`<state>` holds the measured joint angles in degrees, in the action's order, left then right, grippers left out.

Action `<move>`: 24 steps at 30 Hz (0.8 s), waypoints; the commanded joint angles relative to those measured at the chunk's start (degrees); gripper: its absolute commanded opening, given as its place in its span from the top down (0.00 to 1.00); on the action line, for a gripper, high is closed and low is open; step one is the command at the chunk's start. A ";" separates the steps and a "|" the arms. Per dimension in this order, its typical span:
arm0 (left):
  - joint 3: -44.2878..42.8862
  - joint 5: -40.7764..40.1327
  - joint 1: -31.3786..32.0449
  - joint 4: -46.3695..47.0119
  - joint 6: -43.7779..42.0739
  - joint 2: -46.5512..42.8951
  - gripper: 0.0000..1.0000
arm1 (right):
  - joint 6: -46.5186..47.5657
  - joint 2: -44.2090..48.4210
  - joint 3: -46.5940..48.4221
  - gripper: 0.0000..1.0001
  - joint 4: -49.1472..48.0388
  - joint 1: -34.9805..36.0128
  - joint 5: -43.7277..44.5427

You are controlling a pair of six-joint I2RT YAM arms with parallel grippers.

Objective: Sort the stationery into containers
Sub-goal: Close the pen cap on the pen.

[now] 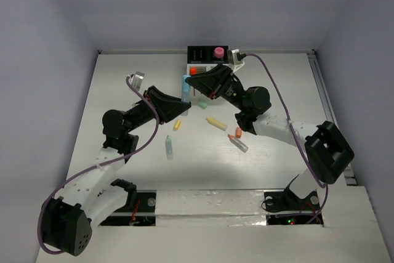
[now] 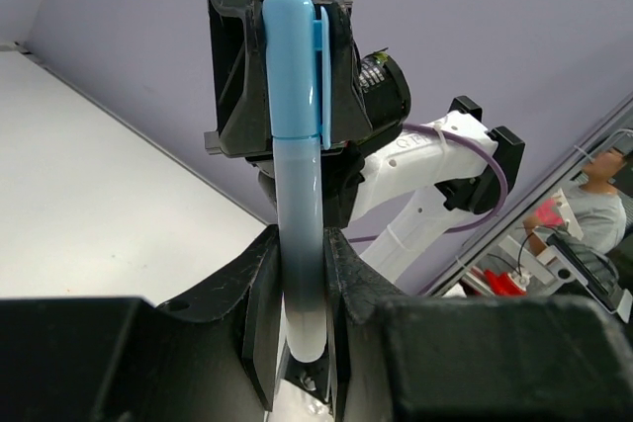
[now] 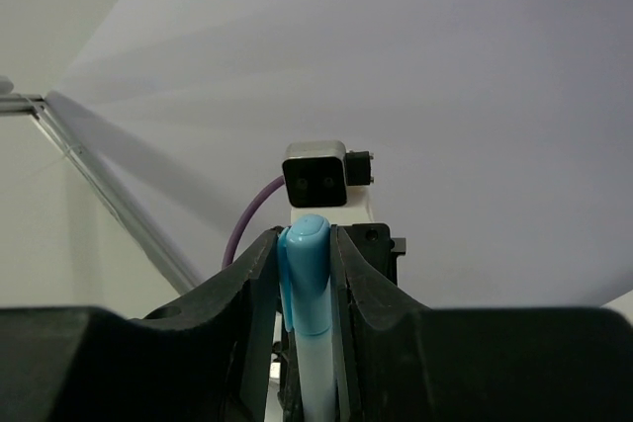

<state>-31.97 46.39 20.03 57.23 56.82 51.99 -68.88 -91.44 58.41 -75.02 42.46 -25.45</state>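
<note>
- White table (image 1: 123, 84) and pale lilac walls (image 1: 184, 4) frame your workspace, and both arms reach in to meet over the far middle of the surface.
- Your blue highlighter (image 1: 186, 89) is held off the table there, just in front of the organizer (image 1: 201, 52).
- In the overhead view its long axis runs near to far, with the darker capped end toward the organizer and the paler barrel end toward the arm bases. You cannot tell from above how steeply it tilts.
- From the left wrist it points straight up the picture, with the cap and clip uppermost.
- Your left gripper (image 2: 302, 328) is closed tight on the pale barrel end, a finger pressed against each side.
- Your right gripper (image 3: 309, 294) is clamped just as firmly on the cap, whose rounded tip pokes out between the fingers.
- In the organizer you have a pink-topped item (image 1: 218, 50) in a black compartment and an orange-topped item (image 1: 193, 71) in a white one.
- Loose on the table nearer the bases lie a small green piece (image 1: 202, 104), a yellow highlighter (image 1: 216, 123), a small yellow piece (image 1: 177, 125), a pale green pen (image 1: 168, 147) and an orange-capped pen (image 1: 239, 144), all apart from one another.
</note>
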 commanded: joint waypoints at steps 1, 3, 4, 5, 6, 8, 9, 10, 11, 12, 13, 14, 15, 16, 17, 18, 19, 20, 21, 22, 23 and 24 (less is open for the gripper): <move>-6.97 -5.70 -0.70 8.07 -1.80 -0.40 1.00 | 4.01 2.75 -2.95 1.00 6.72 2.54 -6.63; -8.45 -5.61 -0.70 7.90 -1.71 -0.05 1.00 | 6.03 4.60 -3.83 1.00 11.81 3.06 -7.42; -8.99 -5.52 -0.70 7.72 -1.62 0.22 1.00 | 7.00 5.21 -4.01 1.00 14.09 3.07 -8.20; -9.69 -5.17 -0.70 7.72 -1.01 0.57 1.00 | 9.10 5.74 -4.27 1.00 19.08 3.07 -8.56; -11.00 -4.39 -0.70 8.15 -0.40 1.35 1.00 | 10.16 6.88 -4.53 1.00 21.21 3.59 -8.91; -12.06 -3.94 -0.70 9.29 1.10 2.06 1.00 | 12.62 7.94 -5.15 1.00 28.91 4.12 -9.44; -13.37 -3.51 -0.70 9.65 2.23 2.41 1.00 | 15.33 8.29 -5.24 1.00 31.49 4.82 -9.35; -14.60 -3.15 -0.70 10.00 2.85 3.03 1.00 | 17.36 8.82 -5.93 1.00 35.17 5.35 -9.27; -14.62 -3.15 -0.70 10.18 2.86 3.29 1.00 | 17.38 9.00 -6.38 1.00 36.51 6.23 -9.18; -15.75 -2.98 -0.70 10.18 3.30 3.91 1.00 | 18.16 9.08 -7.16 1.00 37.05 6.23 -9.00; -16.19 -2.89 -0.70 10.18 3.47 4.09 1.00 | 18.34 9.35 -9.17 1.00 37.06 7.02 -9.00; -16.63 -2.89 -0.70 10.27 3.65 4.44 1.00 | 18.43 9.52 -10.24 1.00 37.06 7.63 -8.83; -17.51 -2.62 -0.70 10.44 3.83 4.70 1.00 | 18.43 9.70 -11.21 1.00 37.23 7.64 -8.65; -17.95 -2.53 -0.70 10.36 4.00 4.88 1.00 | 18.52 9.87 -12.17 1.00 37.40 8.42 -8.30; -18.57 -2.53 -0.70 10.01 4.00 4.97 1.00 | 18.52 10.14 -14.10 1.00 37.32 9.04 -7.86; -19.79 -2.36 -0.70 9.92 3.92 5.05 1.00 | 18.09 10.23 -15.16 1.00 36.62 9.05 -7.77; -20.32 -2.27 -0.70 9.39 3.92 5.40 1.00 | 17.73 10.23 -16.13 1.00 36.01 9.57 -7.77; -21.03 -2.18 -0.70 9.13 3.92 5.67 1.00 | 17.47 10.31 -17.70 1.00 35.13 9.57 -7.77; -21.64 -1.92 -0.70 8.86 3.74 5.84 1.00 | 17.03 10.40 -18.42 1.00 34.86 10.18 -7.68; -22.60 -2.01 -0.70 8.17 3.57 6.28 1.00 | 16.77 10.49 -19.03 1.00 34.42 10.19 -7.60; -22.88 -2.09 -0.70 7.98 3.30 6.55 1.00 | 16.50 10.58 -19.47 1.00 33.98 10.19 -7.42; -22.36 -2.36 -0.17 7.81 3.30 6.72 1.00 | 16.33 11.45 -19.65 1.00 33.54 10.19 -7.07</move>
<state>-43.97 62.78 20.56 49.71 60.12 60.18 -54.41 -76.12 46.54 -62.06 45.84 -13.41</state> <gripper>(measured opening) 0.155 0.296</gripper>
